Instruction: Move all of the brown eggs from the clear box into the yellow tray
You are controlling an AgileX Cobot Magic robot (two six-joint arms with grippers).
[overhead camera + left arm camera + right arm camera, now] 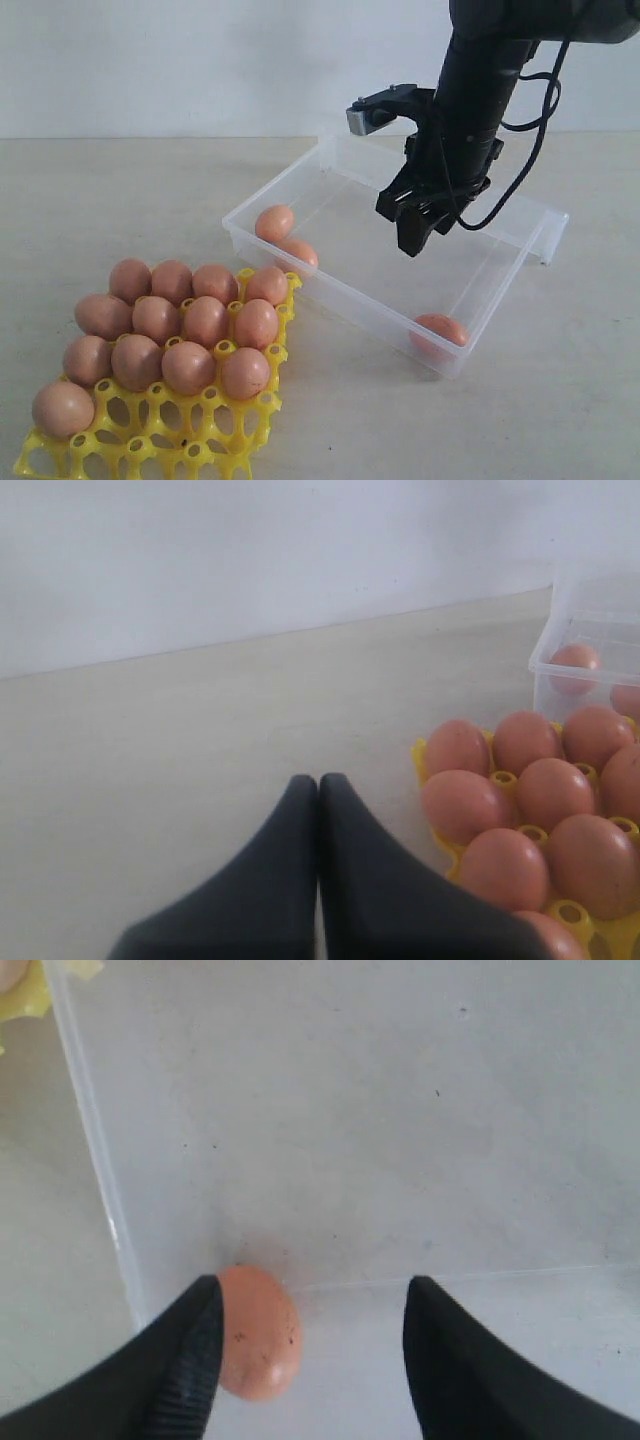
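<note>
The clear box (500, 300) holds three brown eggs: two in its left corner (274, 222) (298, 251) and one in its near right corner (440, 330). My right gripper (418, 228) hangs open above the box floor, nothing between its fingers. In the right wrist view its jaws (312, 1305) stand wide, and a speckled brown egg (262, 1332) lies below beside one fingertip. The yellow tray (200, 430) at front left carries several brown eggs (205, 320). My left gripper (319, 780) is shut over bare table, beside the yellow tray (425, 755) and its eggs (465, 805).
The pale table (120, 200) runs to a white wall behind. The box's rim juts out at the back right. The tray's front cups (160, 440) stand without eggs.
</note>
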